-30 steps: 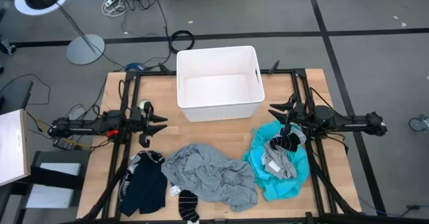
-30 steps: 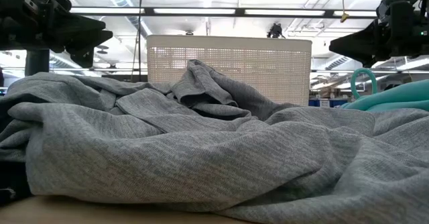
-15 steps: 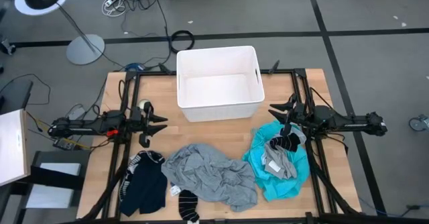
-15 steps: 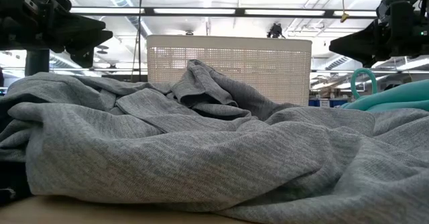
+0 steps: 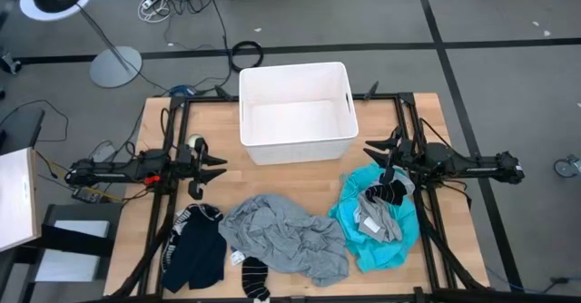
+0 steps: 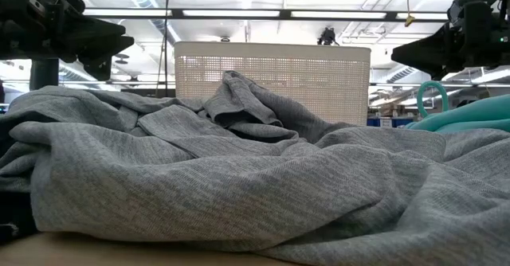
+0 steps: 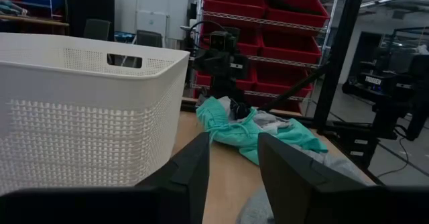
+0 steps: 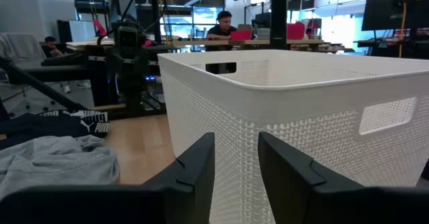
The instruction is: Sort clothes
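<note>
Nothing's moved: your left gripper (image 5: 211,169) and right gripper (image 5: 377,153) hover open, empty; crumpled grey shirt (image 5: 283,235) untouched.

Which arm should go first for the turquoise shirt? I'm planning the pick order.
Probably the right. Its end effector hangs open right beside the turquoise shirt, while the left end effector sits across the table, nearer the grey shirt.

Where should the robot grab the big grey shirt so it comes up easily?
Probably the raised fold at the top of the grey shirt, coming straight down from above. In the low view that bunched ridge stands highest, so open fingers could close around it; the flatter edges give little to pinch.
</note>
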Controlling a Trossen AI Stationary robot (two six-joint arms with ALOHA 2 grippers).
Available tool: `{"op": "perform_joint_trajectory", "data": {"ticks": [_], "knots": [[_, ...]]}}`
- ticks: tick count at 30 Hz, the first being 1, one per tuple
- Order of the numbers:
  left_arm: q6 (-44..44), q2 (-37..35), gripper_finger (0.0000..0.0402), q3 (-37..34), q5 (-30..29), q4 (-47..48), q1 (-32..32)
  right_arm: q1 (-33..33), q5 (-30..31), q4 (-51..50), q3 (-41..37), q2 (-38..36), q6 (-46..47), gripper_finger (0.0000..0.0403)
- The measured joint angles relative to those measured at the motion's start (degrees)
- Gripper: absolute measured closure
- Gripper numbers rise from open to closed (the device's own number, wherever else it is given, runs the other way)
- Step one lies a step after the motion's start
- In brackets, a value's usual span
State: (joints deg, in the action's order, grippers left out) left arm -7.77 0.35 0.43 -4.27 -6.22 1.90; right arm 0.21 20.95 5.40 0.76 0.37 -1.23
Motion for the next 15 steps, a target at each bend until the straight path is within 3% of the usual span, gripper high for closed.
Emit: {"op": "perform_joint_trajectory", "data": {"ticks": [15], "knots": [[0.0, 0.0, 0.027, 0.0, -1.3, -1.0, 0.0, 0.0, 0.0, 0.0, 0.0, 0.0, 0.0, 0.0287]]}}
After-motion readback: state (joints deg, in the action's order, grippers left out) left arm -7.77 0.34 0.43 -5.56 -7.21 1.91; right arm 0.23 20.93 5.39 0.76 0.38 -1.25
